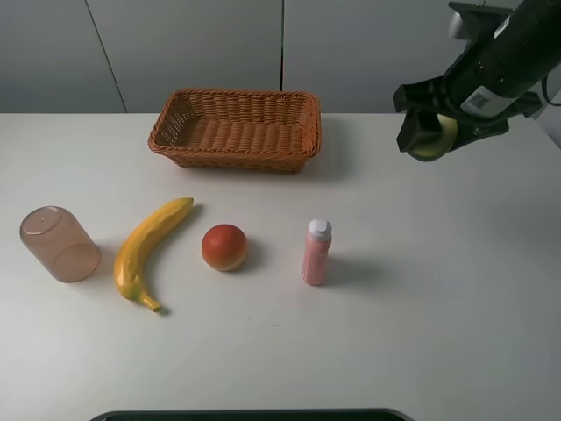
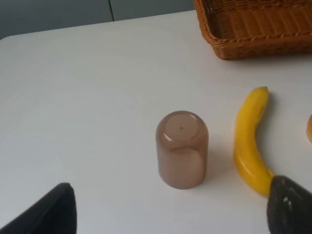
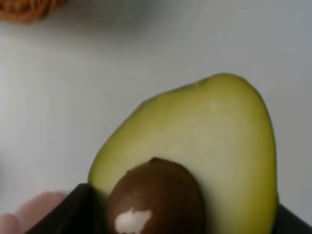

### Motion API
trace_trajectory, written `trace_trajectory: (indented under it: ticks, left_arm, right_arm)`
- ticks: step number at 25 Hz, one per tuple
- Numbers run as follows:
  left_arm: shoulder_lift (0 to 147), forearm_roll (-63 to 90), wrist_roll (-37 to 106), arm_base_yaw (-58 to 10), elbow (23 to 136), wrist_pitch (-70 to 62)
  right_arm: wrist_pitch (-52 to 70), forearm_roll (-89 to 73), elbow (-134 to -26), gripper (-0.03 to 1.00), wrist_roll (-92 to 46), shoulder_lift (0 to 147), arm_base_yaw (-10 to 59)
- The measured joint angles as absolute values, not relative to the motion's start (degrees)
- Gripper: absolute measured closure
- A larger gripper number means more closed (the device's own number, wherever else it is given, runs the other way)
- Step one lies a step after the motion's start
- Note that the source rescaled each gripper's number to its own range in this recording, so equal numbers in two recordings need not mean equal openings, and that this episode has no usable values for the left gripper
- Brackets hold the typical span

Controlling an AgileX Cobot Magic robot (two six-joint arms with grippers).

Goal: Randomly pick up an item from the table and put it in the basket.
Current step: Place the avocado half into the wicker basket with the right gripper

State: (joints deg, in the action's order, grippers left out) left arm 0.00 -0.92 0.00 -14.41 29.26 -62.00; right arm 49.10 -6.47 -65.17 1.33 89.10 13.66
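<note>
My right gripper (image 1: 431,133) is shut on the halved avocado (image 1: 436,139) and holds it in the air above the white table (image 1: 421,333), to the right of the wicker basket (image 1: 237,129). The right wrist view shows the avocado (image 3: 195,151) close up, yellow-green flesh and brown pit facing the camera. The basket has nothing in it. My left gripper (image 2: 168,212) is open, its dark fingertips (image 2: 290,207) at the frame's lower corners, above the table near an upturned brown cup (image 2: 182,148). The left arm does not show in the exterior high view.
On the table's near half lie a translucent brown cup (image 1: 60,244), a banana (image 1: 147,248), a round red-orange fruit (image 1: 224,246) and an upright pink bottle (image 1: 316,252). A dark edge (image 1: 254,415) runs along the table's front.
</note>
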Motion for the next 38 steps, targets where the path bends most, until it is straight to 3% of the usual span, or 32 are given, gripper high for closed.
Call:
trace_trajectory:
  ticks: [10, 25, 38]
  left_arm:
    - [0.0, -0.9, 0.0, -14.4, 29.3, -62.0]
    - [0.0, -0.9, 0.0, -14.4, 29.3, -62.0]
    - [0.0, -0.9, 0.0, -14.4, 29.3, -62.0]
  right_arm:
    - [41.1, -11.2, -84.0, 0.96, -8.7, 97.5, 14.9]
    - [33.5, -12.6, -103.8, 0.96, -11.0, 126.1, 28.8]
    - [33.2, -14.3, -107.1, 0.96, -11.1, 135.7, 29.6]
